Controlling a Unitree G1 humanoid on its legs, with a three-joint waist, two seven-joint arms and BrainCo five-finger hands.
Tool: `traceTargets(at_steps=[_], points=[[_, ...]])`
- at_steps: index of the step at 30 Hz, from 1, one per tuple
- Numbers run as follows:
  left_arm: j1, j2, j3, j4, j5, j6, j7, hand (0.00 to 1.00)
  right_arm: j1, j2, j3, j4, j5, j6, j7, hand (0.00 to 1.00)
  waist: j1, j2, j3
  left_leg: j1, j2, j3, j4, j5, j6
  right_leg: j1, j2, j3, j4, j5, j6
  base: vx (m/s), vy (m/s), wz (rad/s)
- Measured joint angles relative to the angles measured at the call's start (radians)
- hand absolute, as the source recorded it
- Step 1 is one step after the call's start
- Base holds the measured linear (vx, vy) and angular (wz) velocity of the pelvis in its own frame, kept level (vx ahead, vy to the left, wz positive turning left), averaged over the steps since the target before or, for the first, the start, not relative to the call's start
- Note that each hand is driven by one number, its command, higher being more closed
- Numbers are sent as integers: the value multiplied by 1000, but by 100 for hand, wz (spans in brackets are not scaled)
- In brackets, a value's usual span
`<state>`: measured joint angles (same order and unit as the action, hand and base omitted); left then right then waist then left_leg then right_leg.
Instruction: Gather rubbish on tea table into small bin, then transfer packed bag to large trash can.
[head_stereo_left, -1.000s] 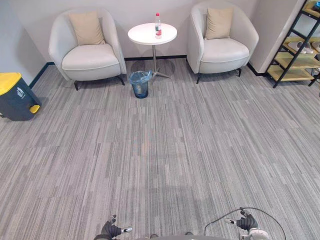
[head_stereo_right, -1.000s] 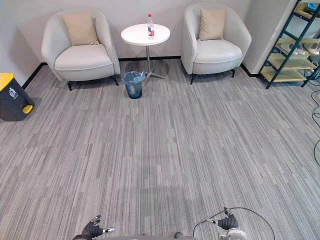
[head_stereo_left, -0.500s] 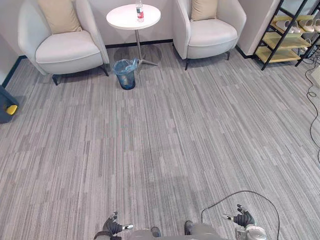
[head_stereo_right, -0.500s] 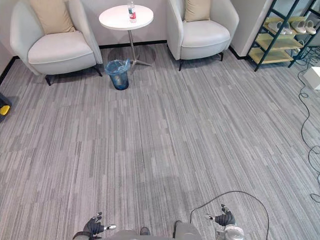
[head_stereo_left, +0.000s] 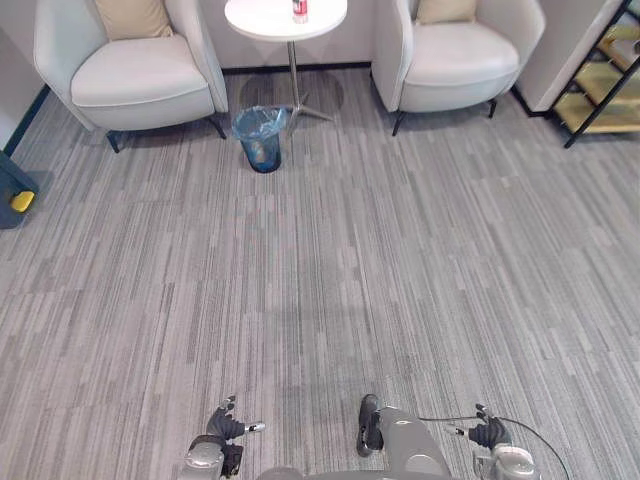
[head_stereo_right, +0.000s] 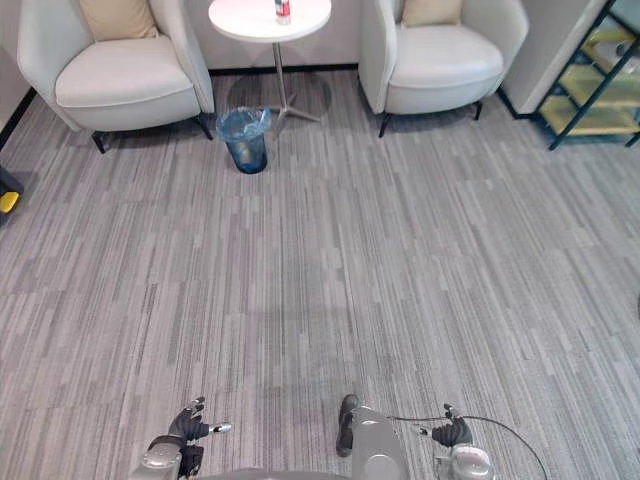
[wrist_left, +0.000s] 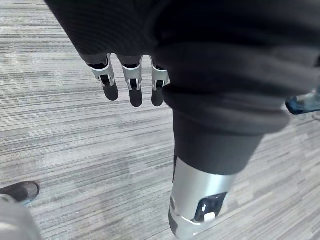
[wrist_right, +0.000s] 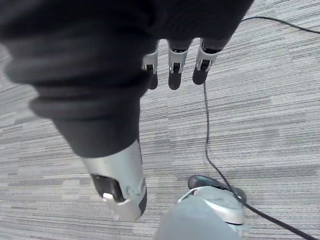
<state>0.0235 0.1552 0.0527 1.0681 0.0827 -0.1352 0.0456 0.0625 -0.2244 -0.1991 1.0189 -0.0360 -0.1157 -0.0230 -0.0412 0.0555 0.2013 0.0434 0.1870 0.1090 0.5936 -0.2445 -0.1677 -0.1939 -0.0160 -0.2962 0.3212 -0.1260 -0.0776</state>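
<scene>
Grey carpet (head_stereo_left: 330, 250): striped in mixed greys and laid across the whole floor, running from the hands up to the furniture.
Left hand (head_stereo_left: 226, 430): seen low at 7 o'clock, above the carpet. In the left wrist view its fingers (wrist_left: 131, 87) are hung straight and loosely spread, and nothing is held.
Right hand (head_stereo_left: 487, 433): seen low at 5 o'clock, above the carpet. In the right wrist view its fingers (wrist_right: 173, 70) are likewise straight and relaxed, and nothing is held.
Small bin (head_stereo_left: 260, 138): stood on the carpet far off at 11 o'clock and lined with a blue bag. It is placed just in front of the table's foot.
Tea table (head_stereo_left: 270, 20): a round white top is carried on a thin metal stem at 12 o'clock, between the two armchairs.
Bottle (head_stereo_left: 299, 10): stood upright on the table top with a red label, its upper part cut off by the view's edge.
Left armchair (head_stereo_left: 130, 80): pale and rounded, at 11 o'clock, with a tan cushion (head_stereo_left: 133, 15) leant against its back.
Right armchair (head_stereo_left: 460, 60): the same kind, at 1 o'clock, with a second tan cushion (head_stereo_left: 447, 9).
Large trash can (head_stereo_left: 10, 180): dark with a yellow part, mostly cut off at 10 o'clock and well apart from the small bin.
Shelf (head_stereo_left: 600, 100): black-framed with wooden boards, at 2 o'clock.
Skirting (head_stereo_left: 340, 67): a dark strip is run along the foot of the far wall.
</scene>
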Motion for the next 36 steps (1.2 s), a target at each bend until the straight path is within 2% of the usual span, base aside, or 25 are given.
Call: traceTargets(at_steps=[3, 4, 7, 9, 10, 11, 12, 13, 14, 16, 18, 19, 20, 21, 22, 23, 25, 28, 29, 30, 31, 32, 34, 35, 36], points=[[28, -48, 30, -12, -3, 1, -1, 0, 14, 4, 3, -17, 33, -5, -5, 0, 8, -3, 6, -85, 79, 40, 288, -3, 5, 181, 34, -5, -112, -5, -12, 372, -154, 3], [29, -55, 41, -34, -10, 1, 0, 0, 14, 8, 2, -40, 39, -13, -20, 0, 13, -7, 9, -135, 100, 73, 332, -14, 24, 233, 39, 3, -154, -6, -13, 405, -121, -10], [15, -59, 41, -59, -10, 0, 1, 0, 1, 19, -5, -62, 47, -17, -32, 0, 40, -6, 9, -262, 104, 120, 313, -43, 61, 294, 32, 35, -216, -6, -13, 298, 11, -28], [3, -59, 44, -62, -15, -1, 2, 0, 2, 32, -7, -56, 59, -16, -36, 0, 61, -12, 13, -306, 68, 139, 163, -44, 66, 324, 10, 57, -231, -15, 1, 240, 130, -28], [-2, -57, 38, -61, -15, 0, 2, 0, -7, 35, -10, -52, 66, -15, -39, 0, 59, -16, 15, -324, 19, 137, 4, -32, 67, 345, -15, 60, -237, -29, 26, 283, 200, -15], [-3, -62, 36, -59, -15, 0, 2, 0, -5, 34, -15, -51, 67, -15, -40, 0, 57, -15, 15, -331, -23, 128, -172, 22, 71, 357, -36, 68, -237, -50, 57, 298, 225, -13], [-5, -64, 35, -59, -15, 0, 2, 0, -4, 31, -16, -50, 67, -15, -40, 0, 57, -9, 13, -324, -39, 113, -259, 60, 70, 361, -38, 75, -237, -60, 70, 305, 279, -33], [4, -60, 29, -54, -16, -1, 3, 0, -4, 31, -11, -38, 68, -15, -41, 0, 67, -4, 9, -315, -55, 81, -315, 177, 102, 370, -39, 108, -233, -94, 90, 430, 346, -49], [6, -50, 28, -54, -23, 0, 4, 0, -9, 40, -1, -29, 68, -14, -40, 0, 79, -21, 5, -312, -86, 79, -291, 196, 139, 381, -62, 130, -234, -112, 118, 438, 324, -48], [-6, -24, 29, -52, -25, 1, 3, 0, -8, 48, -1, -22, 67, -14, -40, 0, 83, -66, -4, -341, -125, 91, -229, 135, 179, 378, -109, 140, -209, -136, 142, 449, 247, -15], [-22, -23, 29, -36, -28, 1, 3, 0, -12, 46, -9, -15, 66, -14, -41, 0, 83, -75, -5, -334, -142, 108, -200, 80, 197, 324, -138, 190, -87, -143, 141, 423, 232, -17], [-16, -22, 28, -35, -32, 3, 3, 0, -22, 50, -7, -12, 63, -13, -40, 0, 88, -76, -4, -290, -147, 128, -211, 56, 202, 260, -156, 243, 88, -139, 176, 511, 240, -39], [-4, -16, 24, -36, -33, 8, 3, 0, -26, 58, -2, -12, 56, -14, -39, 0, 82, -78, -4, -214, -164, 140, -232, 28, 221, 174, -177, 277, 339, -113, 310, 523, 213, -33], [-3, -12, 16, -35, -33, 11, 3, 0, -26, 61, -2, -10, 50, -13, -38, 0, 80, -78, -4, -180, -171, 140, -239, 15, 225, 145, -177, 281, 431, -122, 316, 527, 140, -9], [-3, -8, 11, -35, -33, 15, 3, 0, -24, 61, 2, -9, 34, -13, -37, 0, 78, -76, -3, -118, -176, 142, -256, -4, 231, 98, -177, 265, 555, -142, 294, 362, 52, 8], [-1, -3, -3, -35, -33, 16, 4, 0, -22, 60, 10, -8, 29, -13, -37, 0, 73, -74, -3, -76, -177, 143, -276, -11, 232, 65, -172, 239, 592, -162, 257, 456, 33, 13], [-4, 7, -7, -36, -33, 16, 4, 0, -31, 60, 25, -2, 26, -13, -37, 0, 58, -66, 0, -5, -170, 139, -330, -10, 232, -10, -155, 157, 576, -196, 185, 421, -2, 11], [-24, 4, -6, -36, -34, 17, 5, 0, -38, 47, 33, -4, 26, -14, -37, 0, 44, -36, 15, 91, -129, 119, -391, -10, 231, -118, -96, 80, 351, -198, 132, 470, -77, 22], [-24, 6, -7, -36, -34, 17, 5, 0, -33, 45, 33, -4, 26, -13, -37, 0, 27, -35, 15, 117, -114, 92, -402, -10, 225, -140, -77, 81, 203, -138, 119, 484, -167, 56], [-23, 8, -7, -36, -33, 16, 5, 0, -26, 45, 33, -4, 26, -13, -37, 0, 21, -40, 14, 133, -110, 82, -407, -10, 201, -142, -71, 82, 122, -85, 116, 630, -227, 75], [-21, 11, -7, -35, -33, 16, 5, 0, -4, 42, 33, -3, 26, -13, -37, 0, 8, -57, 6, 168, -113, 72, -412, -32, 144, -130, -69, 91, 10, 127, 92, 537, -191, 51], [-21, -6, -7, -21, -33, 16, 5, 0, 4, 23, 30, 4, 26, -11, -37, 0, 5, -26, 7, 186, -78, 54, -413, -50, 114, -121, -47, 78, 46, 152, 57, 536, -177, 32], [-25, -11, -4, -11, -32, 15, 2, 0, -17, 21, 19, 2, 26, -12, -37, 0, 1, -17, -1, 170, -52, 25, -363, -8, 50, -120, -37, 64, 87, 74, 38, 441, -181, 15], [-30, -22, 1, -12, -32, 15, 2, 0, -13, 24, 6, -7, 27, -13, -37, 0, 0, -14, 0, 131, -36, 8, -253, 21, 10, -86, -35, 47, 84, 44, 31, 374, -200, 29], [-30, -31, 11, -15, -32, 15, 2, 0, -8, 24, 5, -8, 27, -12, -37, 0, 0, -11, 2, 104, -24, -5, -168, 41, -4, -55, -28, 39, 70, 34, 27, 543, -296, 38]])
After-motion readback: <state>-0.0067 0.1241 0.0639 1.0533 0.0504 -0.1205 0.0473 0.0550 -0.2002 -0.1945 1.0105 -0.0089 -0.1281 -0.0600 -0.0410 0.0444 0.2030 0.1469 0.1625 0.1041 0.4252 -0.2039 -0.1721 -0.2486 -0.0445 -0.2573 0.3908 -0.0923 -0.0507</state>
